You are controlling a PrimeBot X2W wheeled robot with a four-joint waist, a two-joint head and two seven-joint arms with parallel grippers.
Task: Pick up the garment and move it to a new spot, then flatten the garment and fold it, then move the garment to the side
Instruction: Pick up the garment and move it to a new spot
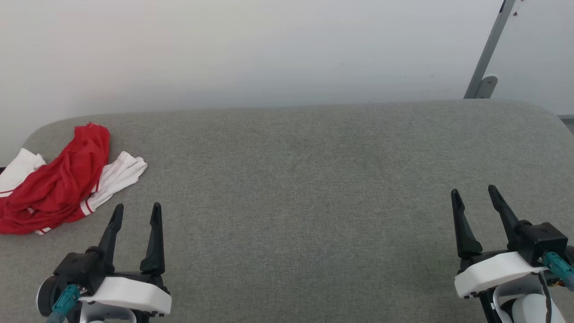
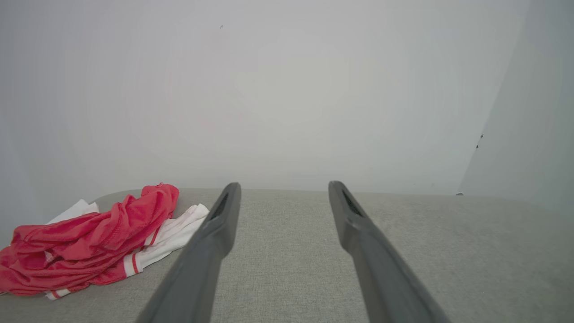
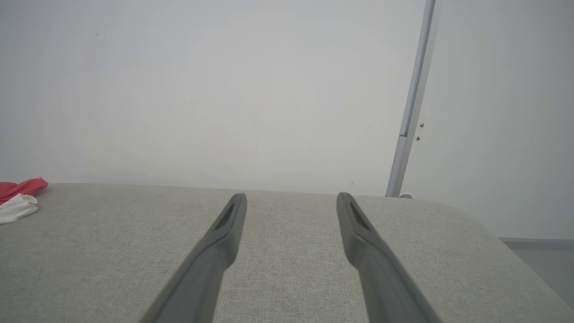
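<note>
The garment (image 1: 58,184), a bright-red T-shirt with white striped sleeve ends, lies crumpled at the far left of the grey padded surface (image 1: 305,179). My left gripper (image 1: 136,211) stands open at the lower left, just right of and nearer than the garment, touching nothing. In the left wrist view the garment (image 2: 85,242) sits left of my open fingers (image 2: 219,224). My right gripper (image 1: 474,194) is open at the lower right, far from the cloth. The right wrist view catches a bit of the garment (image 3: 18,197) at its left edge.
A white wall backs the surface. A grey metal post (image 1: 486,54) with a bracket leans at the back right. The surface's rounded edges fall away at the left and right. Bare grey fabric stretches between the two grippers.
</note>
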